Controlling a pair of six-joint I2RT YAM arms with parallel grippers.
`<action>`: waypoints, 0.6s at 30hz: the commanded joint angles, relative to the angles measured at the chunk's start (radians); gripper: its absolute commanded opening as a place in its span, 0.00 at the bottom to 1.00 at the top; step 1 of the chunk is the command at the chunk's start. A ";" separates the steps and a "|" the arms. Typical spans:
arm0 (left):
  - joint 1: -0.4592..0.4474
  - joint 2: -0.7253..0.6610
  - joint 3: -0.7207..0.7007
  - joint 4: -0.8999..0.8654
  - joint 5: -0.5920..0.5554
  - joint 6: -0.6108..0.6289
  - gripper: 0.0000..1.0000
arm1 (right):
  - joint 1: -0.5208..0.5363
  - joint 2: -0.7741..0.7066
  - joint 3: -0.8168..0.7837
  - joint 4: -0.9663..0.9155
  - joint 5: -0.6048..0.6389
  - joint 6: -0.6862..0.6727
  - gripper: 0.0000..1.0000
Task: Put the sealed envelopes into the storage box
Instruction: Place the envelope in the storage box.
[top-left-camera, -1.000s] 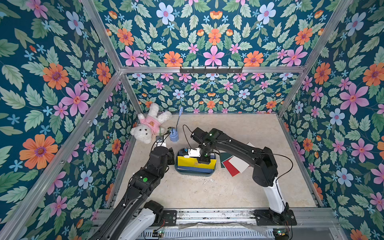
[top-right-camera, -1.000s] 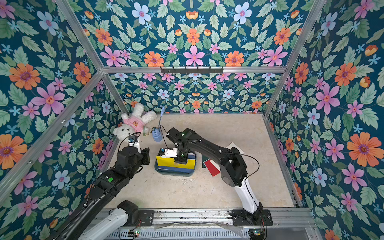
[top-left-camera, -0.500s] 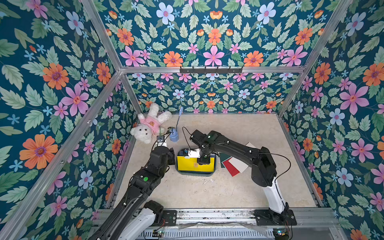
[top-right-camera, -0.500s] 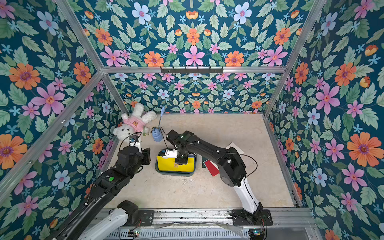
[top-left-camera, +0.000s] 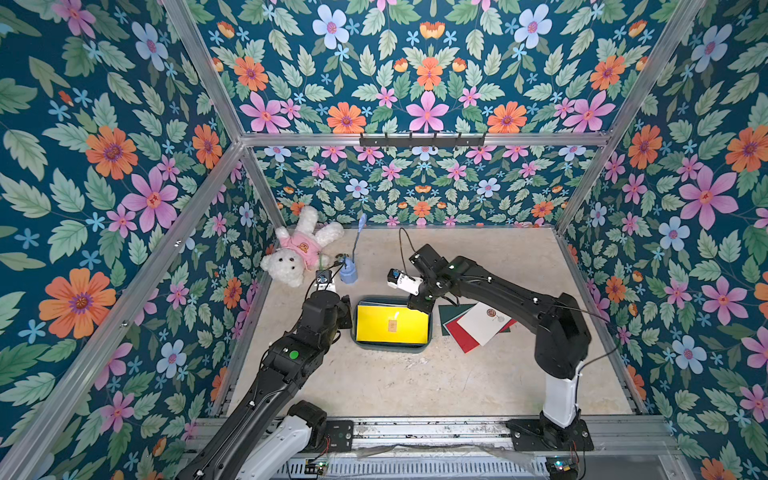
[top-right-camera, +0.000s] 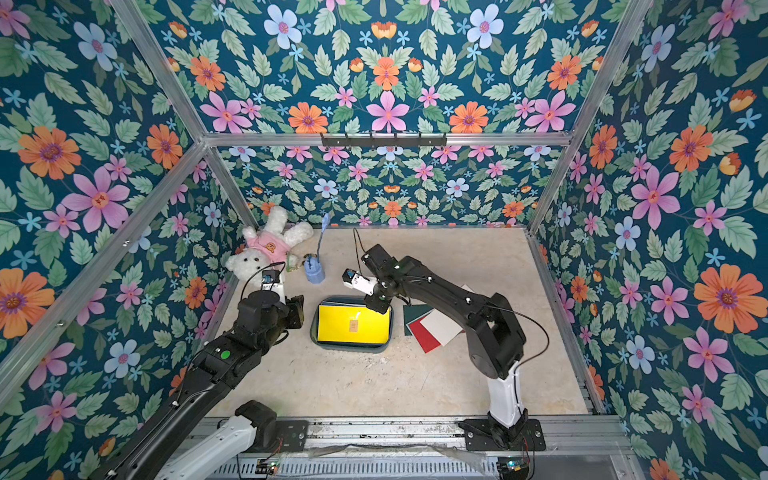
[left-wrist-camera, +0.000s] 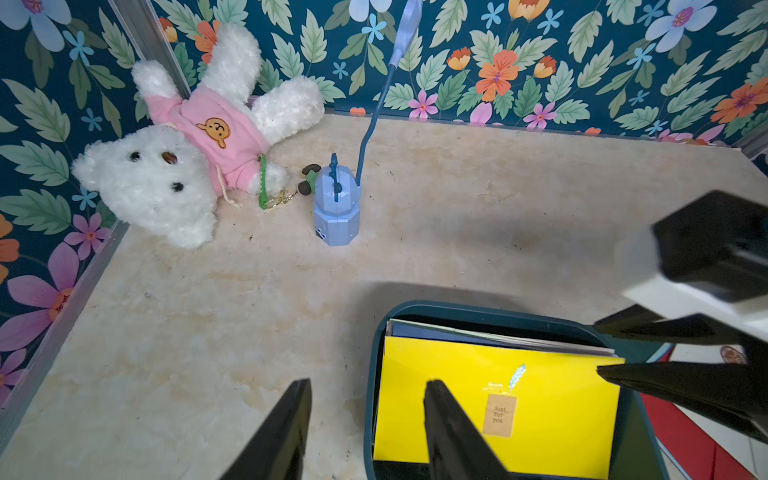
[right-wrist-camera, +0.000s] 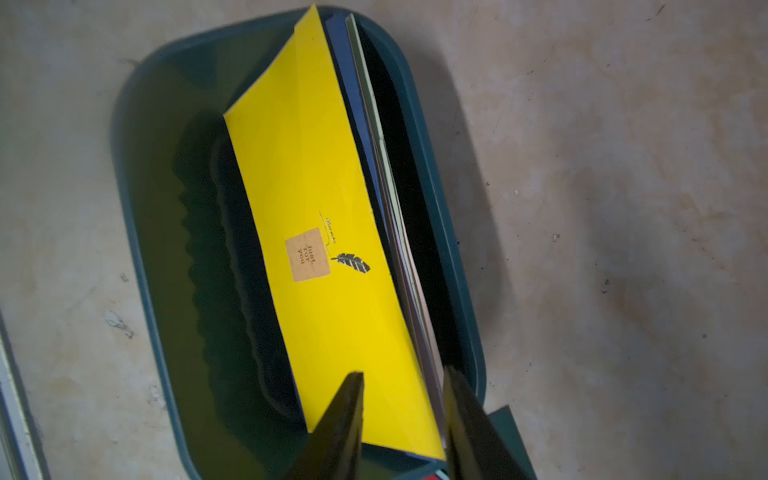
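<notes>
Storage box (top-left-camera: 390, 348): held yellow envelope (top-left-camera: 392, 324) on top.
Left tool (left-wrist-camera: 369, 381): stood open, empty, at left rim.
Right tool (right-wrist-camera: 404, 372): fingers parted, gripping nothing, over far-right corner.
Loose envelopes (top-left-camera: 478, 322): lay on worktop (top-left-camera: 415, 382), right.

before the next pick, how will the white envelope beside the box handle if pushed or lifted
Probably light and floppy: the white envelope looks paper-thin. Lying flat on the red envelope, it may slide when pushed, and offers little edge to pinch.

matt paper envelope (top-left-camera: 374, 324), plastic box (right-wrist-camera: 158, 208); plush bear (left-wrist-camera: 153, 187)
</notes>
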 joint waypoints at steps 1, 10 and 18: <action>0.001 0.053 0.015 0.100 0.109 -0.022 0.50 | -0.061 -0.148 -0.219 0.380 -0.057 0.276 0.37; -0.061 0.557 0.270 0.226 0.457 -0.027 0.43 | -0.387 -0.625 -0.888 0.837 0.098 0.888 0.38; -0.198 1.078 0.693 0.212 0.592 -0.006 0.43 | -0.621 -0.781 -1.127 0.863 0.134 1.136 0.39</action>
